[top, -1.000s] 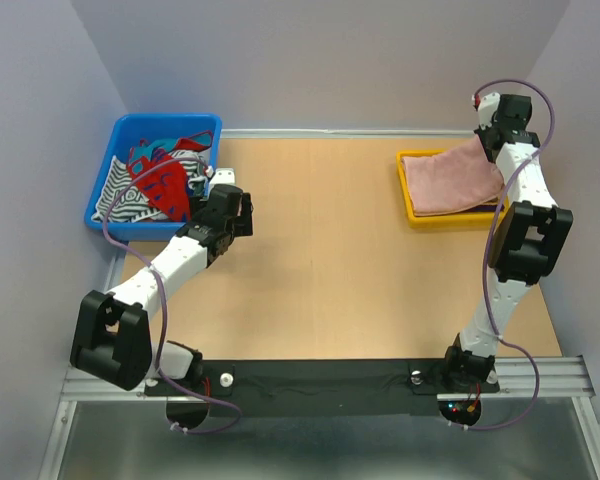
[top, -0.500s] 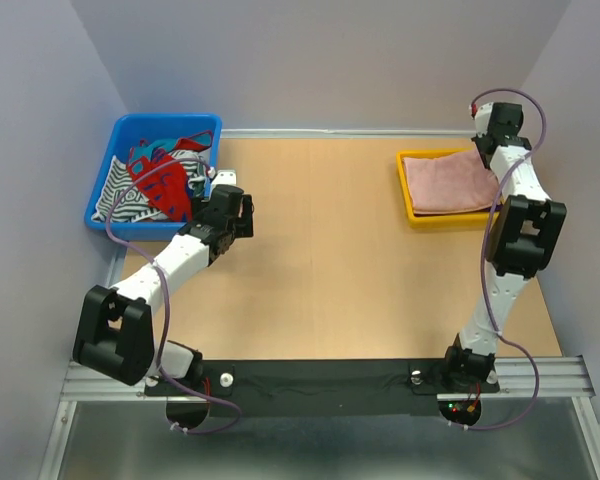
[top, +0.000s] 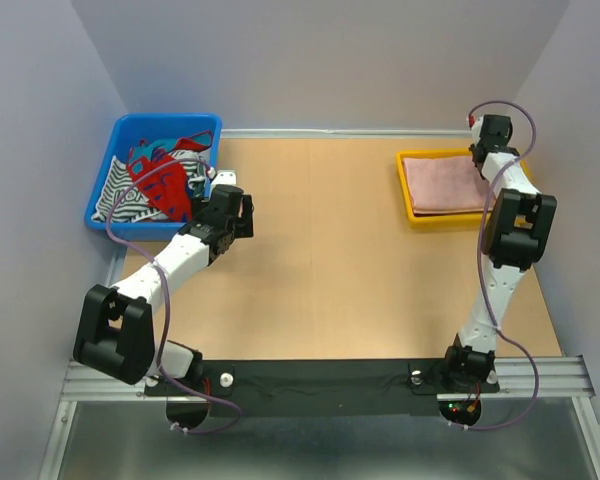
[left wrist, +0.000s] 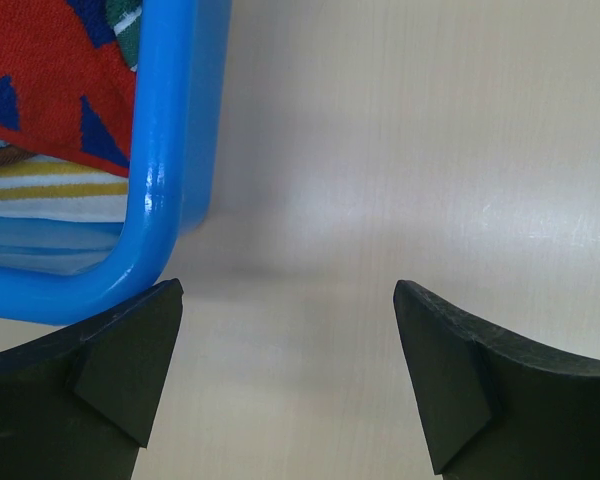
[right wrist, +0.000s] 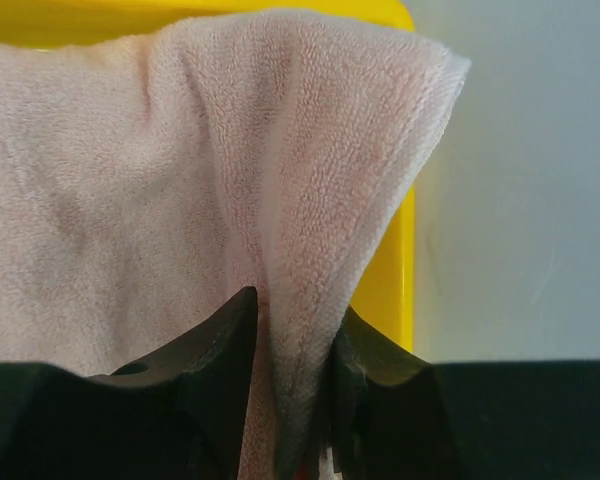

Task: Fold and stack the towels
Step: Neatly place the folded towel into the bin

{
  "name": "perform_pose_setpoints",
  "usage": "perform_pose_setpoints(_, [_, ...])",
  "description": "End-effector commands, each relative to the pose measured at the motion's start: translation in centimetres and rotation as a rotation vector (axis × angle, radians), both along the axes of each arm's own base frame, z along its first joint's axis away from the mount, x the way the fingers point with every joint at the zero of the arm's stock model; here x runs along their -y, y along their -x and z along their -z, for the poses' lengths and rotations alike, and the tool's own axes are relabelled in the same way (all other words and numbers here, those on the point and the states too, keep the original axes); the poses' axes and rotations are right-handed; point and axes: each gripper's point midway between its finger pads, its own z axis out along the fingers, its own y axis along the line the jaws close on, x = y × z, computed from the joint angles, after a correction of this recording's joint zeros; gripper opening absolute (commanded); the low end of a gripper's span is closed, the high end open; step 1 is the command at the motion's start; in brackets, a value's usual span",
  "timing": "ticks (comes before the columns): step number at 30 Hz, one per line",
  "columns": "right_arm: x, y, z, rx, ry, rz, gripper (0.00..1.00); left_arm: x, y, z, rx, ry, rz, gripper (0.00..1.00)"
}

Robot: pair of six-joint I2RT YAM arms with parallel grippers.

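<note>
The task looks early. 1 pink towel (top: 442, 185) lies folded in the yellow tray (top: 450, 221) at the table's (top: 320, 250) far right. The right gripper (right wrist: 295, 310) is nearly closed, pinching a raised ridge of the towel at its right edge. The cloths (top: 150, 185) in the blue bin (top: 165, 118) at far left sit in a loose heap, unfolded; those probably remain to do. The left gripper (left wrist: 288, 300) hangs wide open and empty over bare table, just beside the bin's near corner.

The towel is thick, soft terry with a stitched hem. The tray and bin are glossy, round-edged plastic. The heaped cloths are flatter weave, red with blue triangles, and striped. The table is pale, smooth wood.
</note>
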Motion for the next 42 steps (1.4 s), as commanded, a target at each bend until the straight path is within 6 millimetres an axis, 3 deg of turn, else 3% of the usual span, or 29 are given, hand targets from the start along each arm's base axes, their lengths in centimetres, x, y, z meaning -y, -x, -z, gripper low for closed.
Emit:
perform_pose_setpoints(1, [1.9,-0.1,-0.4,0.068,0.063,0.096,0.37,0.1,-0.8,-1.2,0.044,0.013,-0.005,0.98])
perform_pose_setpoints(3, [2.4,-0.1,-0.5,0.076,0.087,0.123,0.38,0.1,-0.7,-1.1,0.042,0.013,-0.004,0.98])
perform_pose_setpoints(9, [3.7,-0.1,-1.5,0.122,0.141,0.220,0.65,0.2,-0.7,-1.0,0.039,0.018,0.000,0.98])
perform_pose_setpoints(11, [4.1,0.1,-2.0,0.131,0.167,0.252,0.70,0.2,-0.7,-1.1,0.041,0.017,-0.001,0.98])
perform_pose_setpoints(15, [5.2,1.2,-5.0,0.215,0.222,0.374,0.82,0.2,-0.7,-1.2,0.043,0.022,0.000,0.98])
perform_pose_setpoints(21, [3.9,2.3,-9.4,0.374,0.135,0.387,0.84,0.2,-0.7,-1.7,0.058,0.027,0.000,0.98])
perform_pose_setpoints(22, [2.8,1.6,-9.5,0.418,0.055,0.337,0.84,0.2,-0.7,-2.0,0.063,0.027,0.002,0.98])
perform_pose_setpoints(24, [1.0,2.5,-11.0,0.480,-0.041,0.293,0.83,0.2,-0.7,-2.3,0.074,0.032,-0.002,0.98])
perform_pose_setpoints(25, [-0.5,2.5,-13.3,0.569,-0.137,0.253,0.82,0.2,-0.6,-2.8,0.087,0.037,-0.002,0.98])
perform_pose_setpoints(26, [-1.5,3.1,-12.1,0.555,-0.193,0.235,0.82,0.2,-0.6,-3.0,0.091,0.040,0.001,0.98])
perform_pose_setpoints(27, [-3.5,2.7,-12.4,0.588,-0.305,0.174,0.82,0.2,-0.6,-3.2,0.097,0.041,0.000,0.98])
perform_pose_setpoints(30, [-7.1,3.9,-13.2,0.626,-0.482,0.093,0.81,0.1,-0.3,-4.5,0.137,0.059,-0.002,0.98])
perform_pose_setpoints(32, [-10.2,4.3,-13.7,0.640,-0.636,0.018,0.81,-0.2,0.0,-6.2,0.191,0.078,-0.007,0.98])
perform_pose_setpoints(33, [-11.5,5.4,-13.8,0.640,-0.691,-0.006,0.81,-0.3,0.1,-6.7,0.215,0.085,-0.013,0.98])
perform_pose_setpoints(36, [-15.0,8.0,-15.5,0.668,-0.856,-0.065,0.81,-1.3,1.2,-11.1,0.369,0.136,-0.046,0.98])
perform_pose_setpoints(40, [-17.5,12.3,-18.3,0.733,-0.956,-0.108,0.84,-2.8,2.9,-15.3,0.482,0.185,-0.113,0.99])
perform_pose_setpoints(42, [-18.3,14.3,-19.3,0.762,-0.985,-0.114,0.91,-3.7,4.0,-16.8,0.508,0.200,-0.154,0.99])
